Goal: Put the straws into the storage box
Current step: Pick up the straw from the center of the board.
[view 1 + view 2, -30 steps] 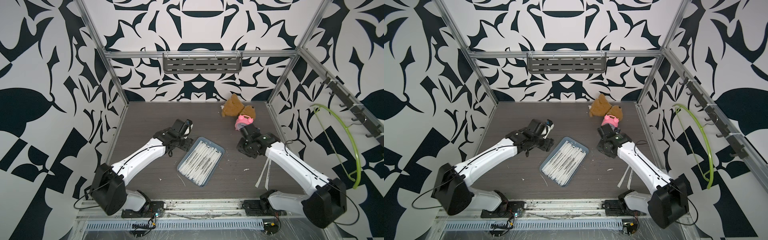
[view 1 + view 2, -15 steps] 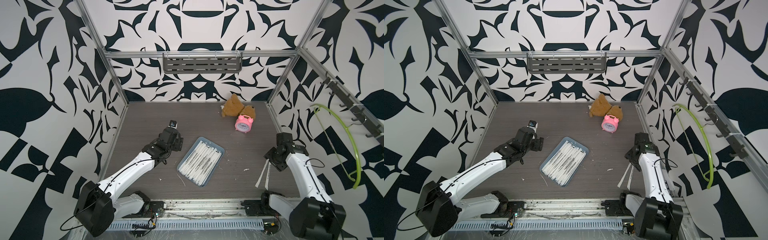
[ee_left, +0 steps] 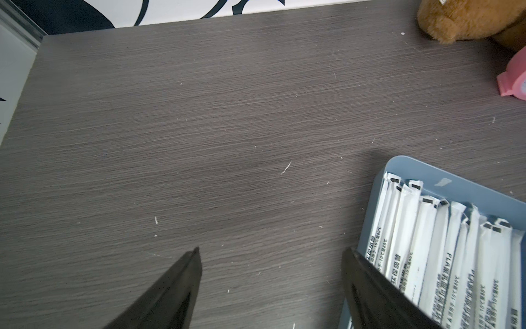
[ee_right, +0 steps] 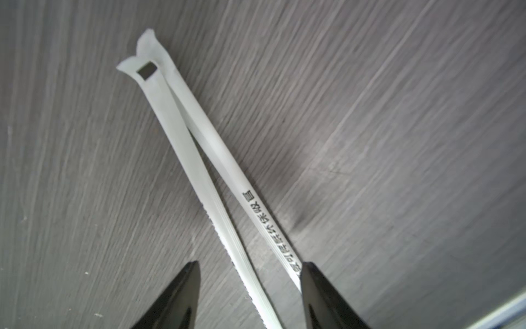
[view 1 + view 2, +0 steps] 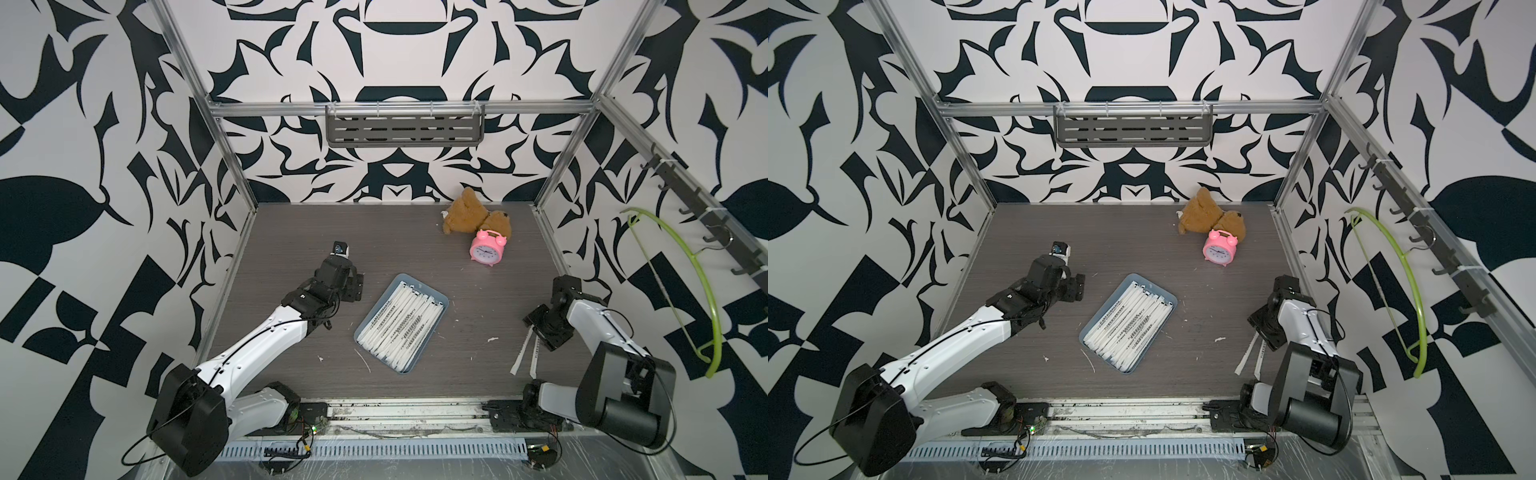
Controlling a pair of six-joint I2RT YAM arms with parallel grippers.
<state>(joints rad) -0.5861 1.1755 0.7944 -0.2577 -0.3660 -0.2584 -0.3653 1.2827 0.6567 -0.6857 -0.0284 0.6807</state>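
Got the storage box (image 5: 424, 286) sitting mid-table at an angle, packed with straws (image 5: 401, 326) laid side by side along its length. Spotted two loose straws (image 5: 521, 353) out on the dark wood-grain table (image 5: 291, 232), near right, well apart from the box, crossing close to one end in the right wrist view. Got the right gripper (image 4: 250, 264) low over them, fingers spread, paper running between the tips, nothing pinched. Got the left gripper (image 3: 271, 250) just left of the box's far end, fingers wide apart too, gripping nothing. Also noticed a pink alarm clock (image 5: 487, 248) far right, right in front of a brown teddy bear (image 5: 473, 214)
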